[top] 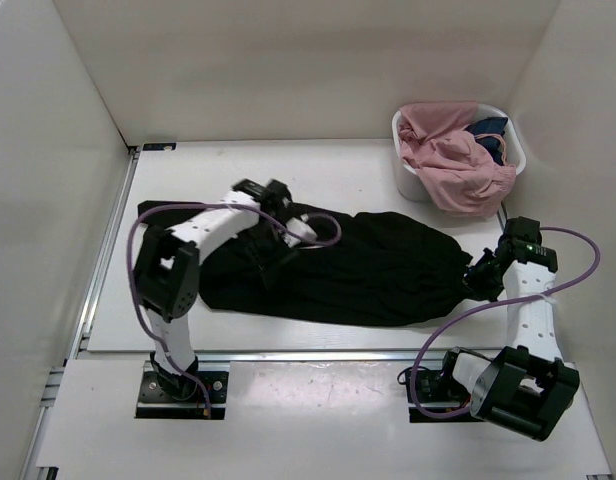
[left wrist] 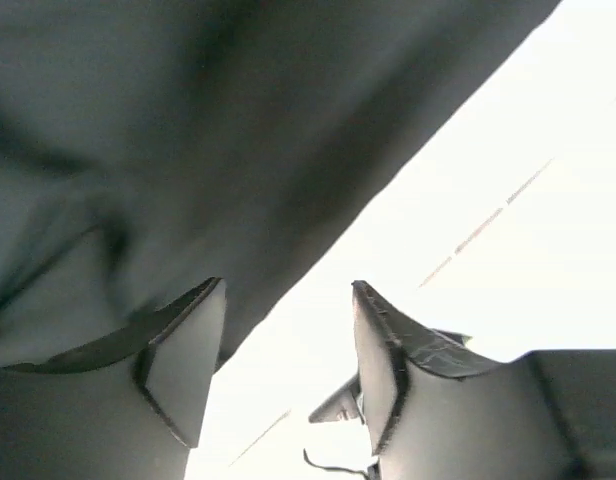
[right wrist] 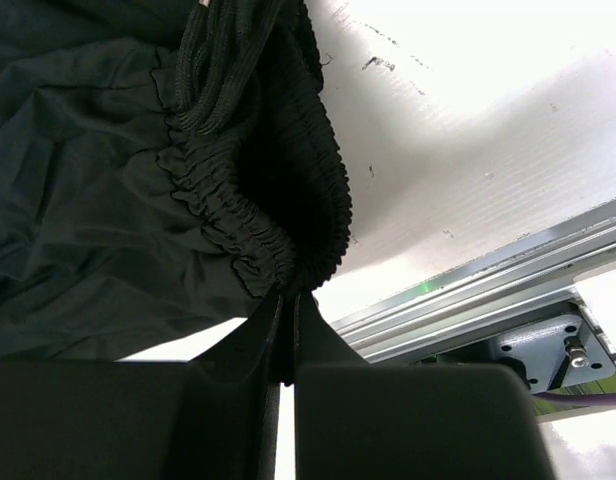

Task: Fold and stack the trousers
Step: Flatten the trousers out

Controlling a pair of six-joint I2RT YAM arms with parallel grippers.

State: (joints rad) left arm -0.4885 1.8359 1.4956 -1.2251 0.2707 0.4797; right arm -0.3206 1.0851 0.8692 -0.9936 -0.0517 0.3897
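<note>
Tightly shut, the right pincer [right wrist: 286,335] bites the stretchy waist edge of the trousers [right wrist: 108,200]. Its two fingers press flat together, with the bunched black cloth pinched at their tips. A thick black cord [right wrist: 223,60] lies by the waist, just above the pinch. Seen from above, this pincer [top: 480,280] sits at the right end of the trousers [top: 378,270], near the right side of the table [top: 328,170].

The left pincer [left wrist: 288,370] is partly open. Its fingers [left wrist: 183,360] stand apart, and white table shows in the gap between them. It holds nothing. The trousers [left wrist: 188,150] fill the top and left of its view, and their edge runs down to the finger on that side. I cannot tell if they touch. Seen from above, the left pincer [top: 271,262] is low over the left part of the trousers.

The trousers lie long across the middle of the table, from left to right, a bit crumpled.

Farther back, in the far right corner, stands a white basket [top: 406,175]. A pink garment [top: 458,165] spills over its front rim, and a small dark blue cloth [top: 488,130] peeks out behind it.
</note>
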